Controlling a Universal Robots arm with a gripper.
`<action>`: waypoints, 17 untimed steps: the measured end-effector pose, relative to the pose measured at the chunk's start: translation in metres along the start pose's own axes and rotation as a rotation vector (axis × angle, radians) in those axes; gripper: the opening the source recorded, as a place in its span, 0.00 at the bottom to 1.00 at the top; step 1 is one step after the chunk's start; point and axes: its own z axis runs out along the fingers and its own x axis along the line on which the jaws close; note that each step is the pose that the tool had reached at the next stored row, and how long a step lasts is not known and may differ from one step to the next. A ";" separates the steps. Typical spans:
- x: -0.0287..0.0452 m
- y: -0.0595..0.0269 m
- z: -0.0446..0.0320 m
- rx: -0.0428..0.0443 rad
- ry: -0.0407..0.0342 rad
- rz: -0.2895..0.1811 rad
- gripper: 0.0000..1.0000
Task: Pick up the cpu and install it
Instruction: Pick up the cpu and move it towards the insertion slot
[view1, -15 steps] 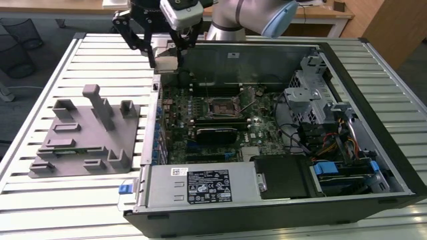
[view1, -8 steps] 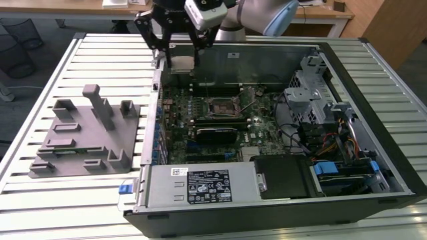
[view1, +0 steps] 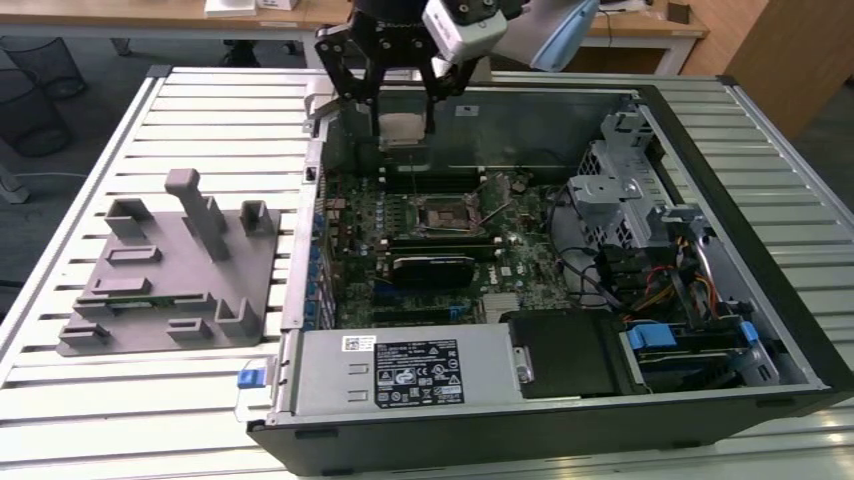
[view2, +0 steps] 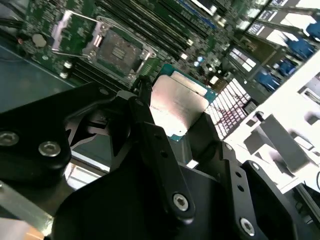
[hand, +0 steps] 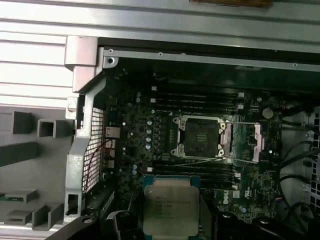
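Gripper, a black metal linkage with bolted joints, hangs over the far side of the open computer case, its two fingers clamped on opposite edges of the cpu. The chip is a flat square with a dull-shiny silver lid and a thin teal-green rim. It is held in the air above the green motherboard, well apart from the socket. The socket is a square, metal-framed recess with a dark centre and thin wire levers beside it, and long black memory sticks run along either side. On the exterior view's left, a grey moulded fixture with upright posts and pockets rests on the ribbed, pale slatted table.
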 end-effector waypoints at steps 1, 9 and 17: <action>-0.0035 -0.0001 0.0003 -0.0001 0.0000 0.000 0.54; -0.0250 -0.0013 0.0029 -0.0001 0.0000 0.000 0.54; -0.0502 -0.0026 0.0040 0.0000 0.0000 0.000 0.54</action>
